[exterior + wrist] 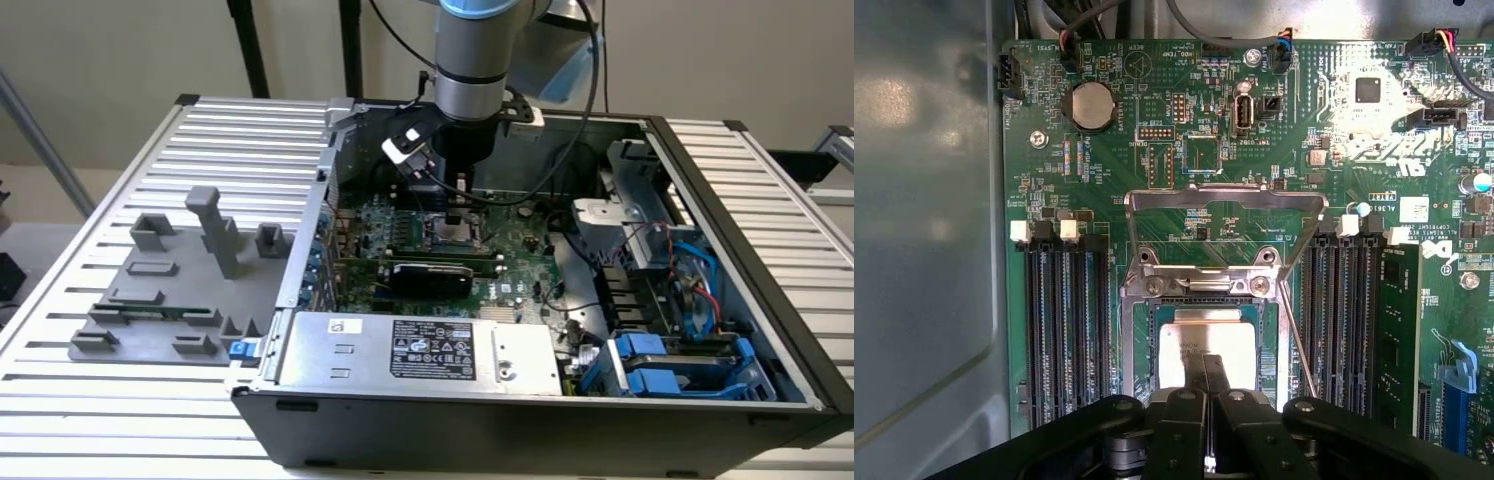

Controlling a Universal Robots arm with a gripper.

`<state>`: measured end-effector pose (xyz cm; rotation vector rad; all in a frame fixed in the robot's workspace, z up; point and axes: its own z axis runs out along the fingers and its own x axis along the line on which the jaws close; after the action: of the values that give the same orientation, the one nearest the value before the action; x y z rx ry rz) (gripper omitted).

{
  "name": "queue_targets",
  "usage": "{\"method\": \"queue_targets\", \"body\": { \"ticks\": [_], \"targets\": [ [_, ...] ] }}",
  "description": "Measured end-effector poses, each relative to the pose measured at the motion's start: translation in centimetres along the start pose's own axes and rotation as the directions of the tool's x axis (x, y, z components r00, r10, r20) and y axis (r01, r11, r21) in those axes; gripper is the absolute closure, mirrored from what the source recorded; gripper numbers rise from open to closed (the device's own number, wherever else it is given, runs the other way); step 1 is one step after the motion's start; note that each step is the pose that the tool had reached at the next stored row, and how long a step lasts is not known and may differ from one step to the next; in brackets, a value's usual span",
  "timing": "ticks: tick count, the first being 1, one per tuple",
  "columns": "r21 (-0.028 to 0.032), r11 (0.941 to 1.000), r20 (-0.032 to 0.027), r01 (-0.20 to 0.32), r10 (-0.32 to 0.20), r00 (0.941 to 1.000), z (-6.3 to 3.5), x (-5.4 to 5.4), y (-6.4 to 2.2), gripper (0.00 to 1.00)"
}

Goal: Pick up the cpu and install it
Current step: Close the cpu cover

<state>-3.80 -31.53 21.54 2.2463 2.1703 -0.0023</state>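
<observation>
You have 1 arm [470, 60] reaching into 1 open computer case [534, 430] on the slatted table [254, 115]. In the exterior view the gripper [458, 200] hangs over the motherboard [521, 275], at about 12 o'clock from the 1 silver power supply [427, 350]. 1 grey fixture [174, 300] lies at 9 o'clock from the case. From the wrist you see its 2 fingers [1194, 425] clenched together, tips over the edge of the 1 cpu [1204, 335]; whether they touch it you cannot tell. The cpu lies flat in the 1 socket [1137, 340], whose metal frame [1224, 197] stands raised. 2 banks of memory slots [1064, 330] flank the socket, and 1 coin battery [1093, 105] sits on the board.
</observation>
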Motion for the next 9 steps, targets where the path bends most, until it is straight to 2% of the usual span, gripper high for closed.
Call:
{"method": "queue_targets", "body": {
  "ticks": [6,9],
  "targets": [
    [0.0,1.0,0.0,0.0,0.0,1.0,0.0,0.0,0.0,0.89],
    [0.0001,1.0,-0.0004,0.0,0.0,1.0,-0.37,-0.01,0.01,0.89]
  ]
}}
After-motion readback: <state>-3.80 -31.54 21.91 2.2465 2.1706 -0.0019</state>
